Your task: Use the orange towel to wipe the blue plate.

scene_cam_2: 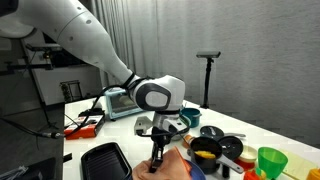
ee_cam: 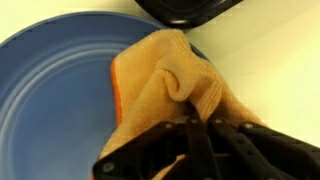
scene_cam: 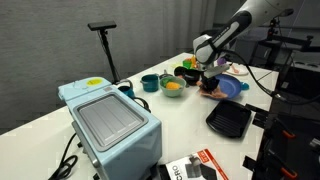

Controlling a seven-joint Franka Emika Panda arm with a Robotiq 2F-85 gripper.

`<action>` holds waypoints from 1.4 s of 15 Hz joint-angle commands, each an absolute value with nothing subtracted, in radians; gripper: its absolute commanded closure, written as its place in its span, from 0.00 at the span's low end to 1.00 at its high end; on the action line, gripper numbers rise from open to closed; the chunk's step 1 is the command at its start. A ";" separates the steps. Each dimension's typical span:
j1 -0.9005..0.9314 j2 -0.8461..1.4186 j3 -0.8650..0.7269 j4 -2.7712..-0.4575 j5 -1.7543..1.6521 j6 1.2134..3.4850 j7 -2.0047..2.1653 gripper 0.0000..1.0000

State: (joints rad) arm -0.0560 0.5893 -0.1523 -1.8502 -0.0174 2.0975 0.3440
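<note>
In the wrist view the orange towel [ee_cam: 165, 85] lies bunched on the blue plate [ee_cam: 55, 100], over the plate's right side. My gripper [ee_cam: 193, 125] comes in from the bottom, its black fingers shut on a pinched fold of the towel. In an exterior view the gripper [scene_cam: 210, 84] is low over the blue plate [scene_cam: 232, 88] at the far right of the white table, the towel [scene_cam: 207, 89] a small orange patch under it. In an exterior view the gripper [scene_cam_2: 157, 158] presses down on the towel [scene_cam_2: 172, 163]; the plate is mostly hidden there.
A black square tray [scene_cam: 229, 121] lies in front of the plate. Teal cups [scene_cam: 150, 82], a bowl with orange contents [scene_cam: 172, 88] and dark bowls [scene_cam: 188, 73] stand beside it. A light-blue toaster oven [scene_cam: 108, 122] fills the near left. A green cup [scene_cam_2: 271, 160] stands at the edge.
</note>
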 commanded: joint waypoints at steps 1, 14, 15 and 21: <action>-0.101 0.613 -0.187 -1.911 0.024 2.179 0.384 0.99; -0.154 0.581 -0.169 -1.935 0.098 2.295 0.280 0.99; -0.153 0.588 -0.163 -1.922 0.104 2.290 0.279 0.99; -0.116 0.592 -0.115 -1.868 0.087 2.306 0.271 0.99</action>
State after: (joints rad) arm -0.1298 0.5565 -0.1344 -1.9100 0.0694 2.2810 0.3069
